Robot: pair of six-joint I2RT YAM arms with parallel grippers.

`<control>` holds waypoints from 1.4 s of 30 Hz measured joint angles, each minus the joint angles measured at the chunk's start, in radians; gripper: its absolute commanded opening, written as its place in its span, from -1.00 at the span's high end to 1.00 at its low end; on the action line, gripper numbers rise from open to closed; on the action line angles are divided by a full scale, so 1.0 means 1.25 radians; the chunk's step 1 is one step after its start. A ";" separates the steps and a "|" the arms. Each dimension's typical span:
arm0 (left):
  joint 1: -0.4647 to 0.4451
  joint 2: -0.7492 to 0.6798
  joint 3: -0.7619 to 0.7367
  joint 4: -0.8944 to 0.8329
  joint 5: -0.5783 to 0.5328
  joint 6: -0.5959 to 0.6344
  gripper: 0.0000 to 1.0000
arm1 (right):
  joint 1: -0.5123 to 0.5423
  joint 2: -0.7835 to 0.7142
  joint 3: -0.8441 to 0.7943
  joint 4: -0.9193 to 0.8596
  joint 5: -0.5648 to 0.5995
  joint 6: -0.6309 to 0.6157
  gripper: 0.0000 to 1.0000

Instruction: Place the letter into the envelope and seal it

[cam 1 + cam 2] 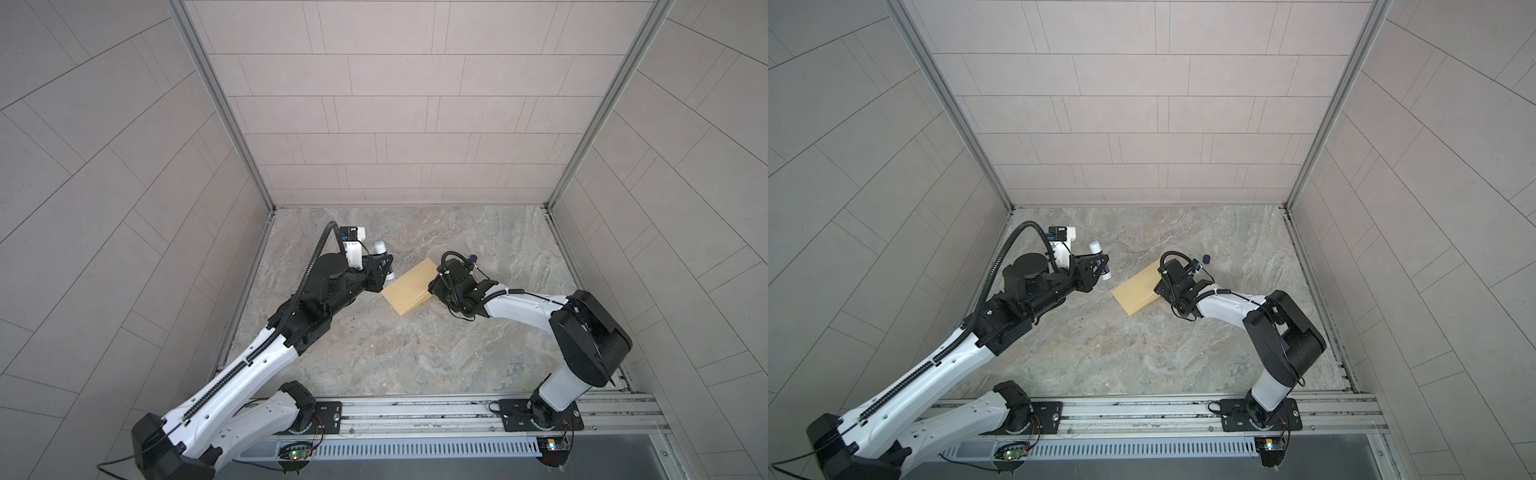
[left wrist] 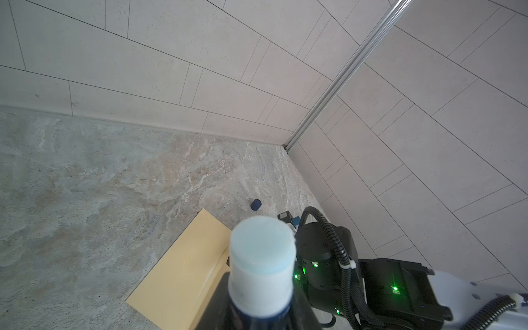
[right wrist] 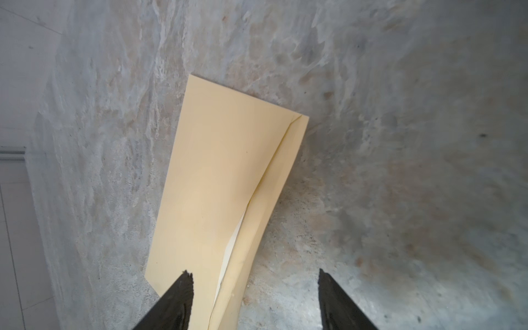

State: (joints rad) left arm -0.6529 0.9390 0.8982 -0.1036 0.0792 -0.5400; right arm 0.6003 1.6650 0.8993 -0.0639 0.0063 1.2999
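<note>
The yellow-tan envelope [image 1: 409, 289] [image 1: 1138, 291] [image 2: 183, 265] [image 3: 217, 177] lies flat on the marble table, slanted. Its long flap [image 3: 285, 171] is folded over and bows up a little. A pale sliver of the letter [image 3: 232, 245] shows in the gap under the flap; the rest is hidden inside. My right gripper [image 3: 254, 274] [image 1: 434, 286] is open low over the envelope's right end, one finger over the paper and the other over bare table. Left of the envelope, my left gripper [image 1: 384, 266] [image 1: 1098, 266] [image 2: 261, 308] is shut on an uncapped glue stick [image 2: 263, 257].
A small dark blue cap [image 1: 472, 258] [image 1: 1206, 260] [image 2: 256, 204] lies on the table just behind the right wrist. Tiled walls close the table at the back and on both sides. A metal rail [image 1: 415, 411] with both arm bases runs along the front.
</note>
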 measured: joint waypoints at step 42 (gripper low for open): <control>-0.032 0.119 -0.130 0.047 -0.043 0.031 1.00 | -0.081 0.188 0.386 -0.569 -0.154 -0.654 0.65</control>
State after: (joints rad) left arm -0.6933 1.0878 0.7357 -0.0448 0.0254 -0.5007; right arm 0.4984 1.8999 1.3823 -0.7746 -0.1856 0.4828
